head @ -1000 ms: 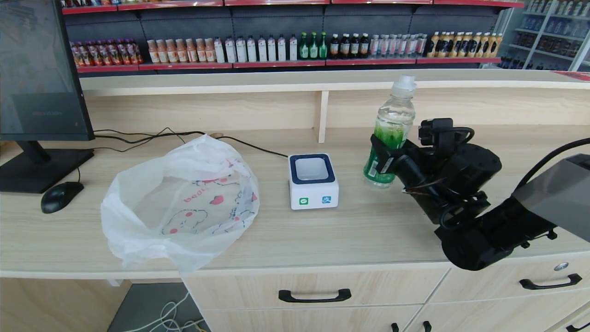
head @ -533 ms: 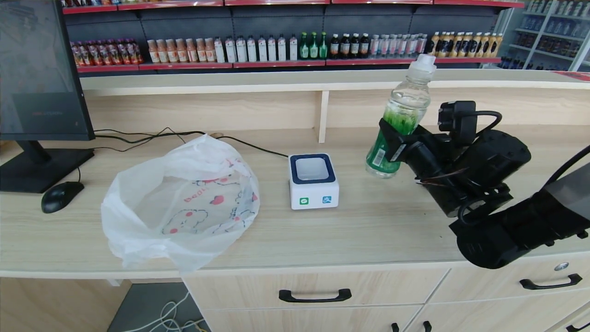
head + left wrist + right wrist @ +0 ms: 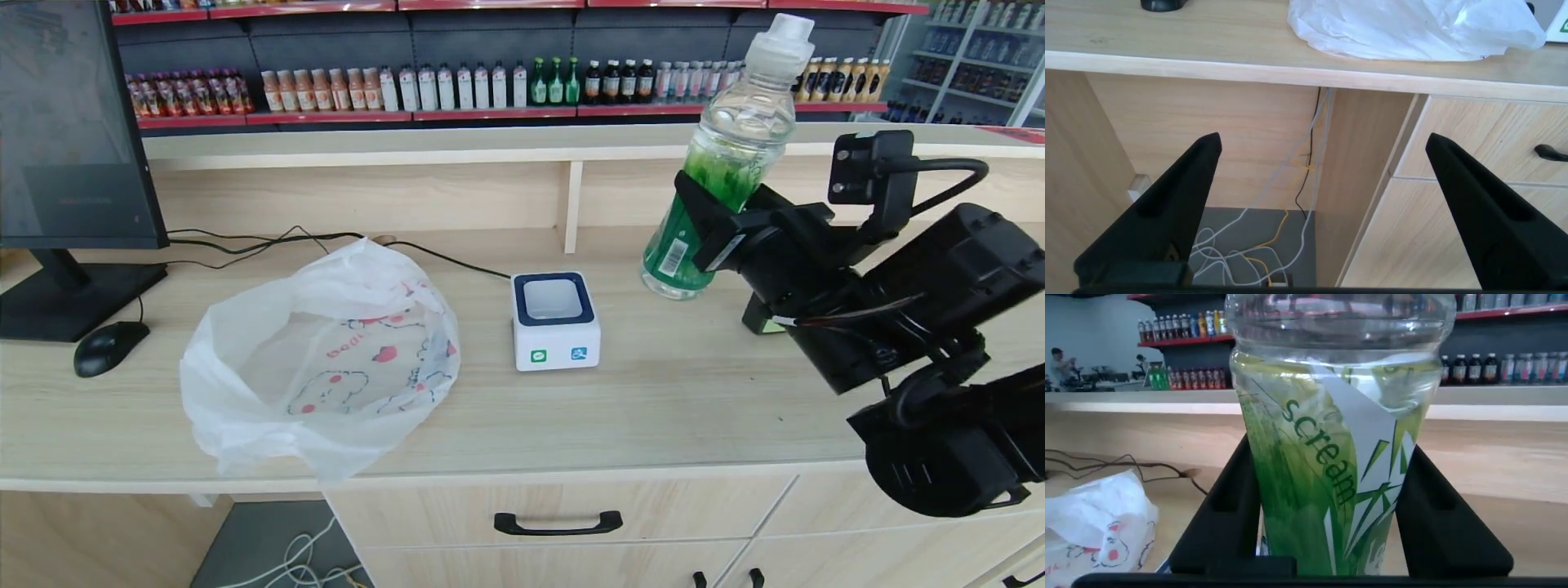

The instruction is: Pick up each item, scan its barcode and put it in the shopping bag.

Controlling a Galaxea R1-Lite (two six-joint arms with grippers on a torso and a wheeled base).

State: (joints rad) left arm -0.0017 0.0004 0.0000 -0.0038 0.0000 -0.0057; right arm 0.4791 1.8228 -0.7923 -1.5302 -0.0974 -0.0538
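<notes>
The right gripper (image 3: 695, 214) is shut tight on the clear plastic bottle with a green label and a white cap (image 3: 731, 155). One black finger (image 3: 1234, 502) sits on each side of the bottle's middle. The bottle is up in the air, off the light wooden counter (image 3: 669, 392). It stands almost straight, but it leans a bit. The cap points up and toward the robot's right, and the bottom is lower and more to the left.

The small white box scanner with a blue-edged window on top (image 3: 555, 320) sits on the counter. It is lower than the bottle and to its left, with a gap between them. The black-and-white barcode (image 3: 673, 257) is near the bottle's bottom, on the side turned toward the head camera (that is lucky). The window looks up, so I think the bottle must go left and down, then tip until the stripes face the window.

The thin white plastic shopping bag with red hearts (image 3: 322, 359) lies open farther left, past the scanner. The left gripper (image 3: 1327, 216) hangs low in front of the counter, wide open and holding nothing. So the right arm is the one for this job.
</notes>
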